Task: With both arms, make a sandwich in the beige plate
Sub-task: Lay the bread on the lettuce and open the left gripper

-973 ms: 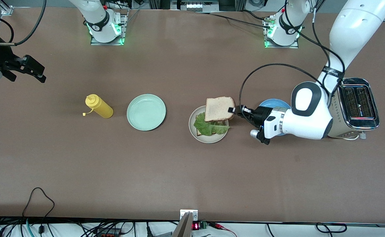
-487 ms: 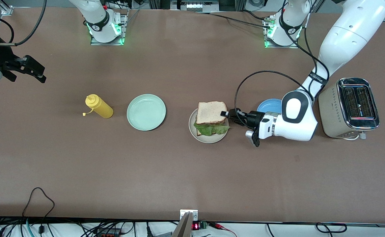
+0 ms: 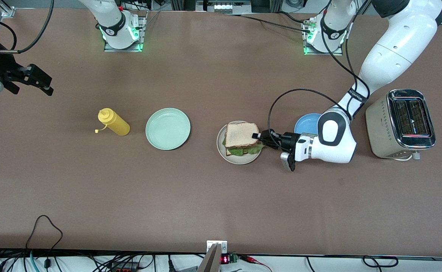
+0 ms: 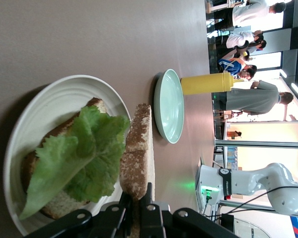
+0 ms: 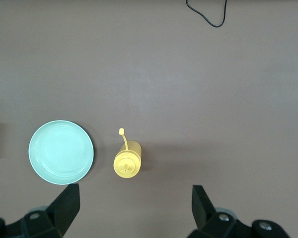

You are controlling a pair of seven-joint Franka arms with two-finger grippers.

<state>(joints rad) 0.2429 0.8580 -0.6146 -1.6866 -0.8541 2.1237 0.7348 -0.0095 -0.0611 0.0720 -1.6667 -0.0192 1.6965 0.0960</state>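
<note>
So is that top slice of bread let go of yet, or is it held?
Held. The left gripper is shut on the top slice, over the lettuce on the beige plate.

The brown surface (image 3: 205,196) carries a beige plate (image 3: 239,160); toward the right arm's end stand a mint-green plate (image 3: 168,129) and yellow squeeze bottle (image 3: 114,122), toward the left arm's a blue plate (image 3: 306,123) and toaster (image 3: 401,124).

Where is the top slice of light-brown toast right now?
In the front view, the top toast slice is over the lettuce leaf on the round beige plate, gripped at its edge by the shut left gripper.
</note>
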